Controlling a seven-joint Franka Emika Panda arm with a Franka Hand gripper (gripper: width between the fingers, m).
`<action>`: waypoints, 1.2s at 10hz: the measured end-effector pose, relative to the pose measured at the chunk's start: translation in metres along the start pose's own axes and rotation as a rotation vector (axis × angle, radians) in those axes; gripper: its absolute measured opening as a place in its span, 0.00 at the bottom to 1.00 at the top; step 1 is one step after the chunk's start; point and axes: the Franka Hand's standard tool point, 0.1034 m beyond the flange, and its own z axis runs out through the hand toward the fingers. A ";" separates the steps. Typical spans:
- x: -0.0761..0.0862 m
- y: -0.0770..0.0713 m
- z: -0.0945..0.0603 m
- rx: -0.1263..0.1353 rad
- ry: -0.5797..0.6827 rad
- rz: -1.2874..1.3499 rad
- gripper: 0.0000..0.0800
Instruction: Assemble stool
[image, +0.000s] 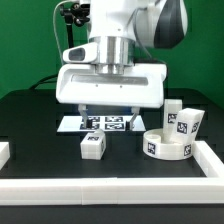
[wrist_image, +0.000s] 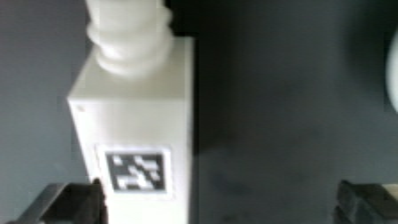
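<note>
A white stool leg with a tag lies on the black table below my gripper. In the wrist view this leg is a long block with a round peg at one end, lying close to one finger. My gripper is open wide and holds nothing; the other finger is well apart from the leg. The round disc seat sits on the exterior view's right. Two more legs stand in it.
The marker board lies flat under the gripper, behind the lone leg. White border rails run along the front and the right side of the table. A pale curved edge shows at the wrist view's rim.
</note>
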 end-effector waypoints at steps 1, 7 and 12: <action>0.001 0.001 0.001 -0.001 -0.002 0.005 0.81; 0.010 0.007 0.007 0.008 -0.339 -0.040 0.81; 0.004 0.006 0.007 0.032 -0.659 -0.027 0.81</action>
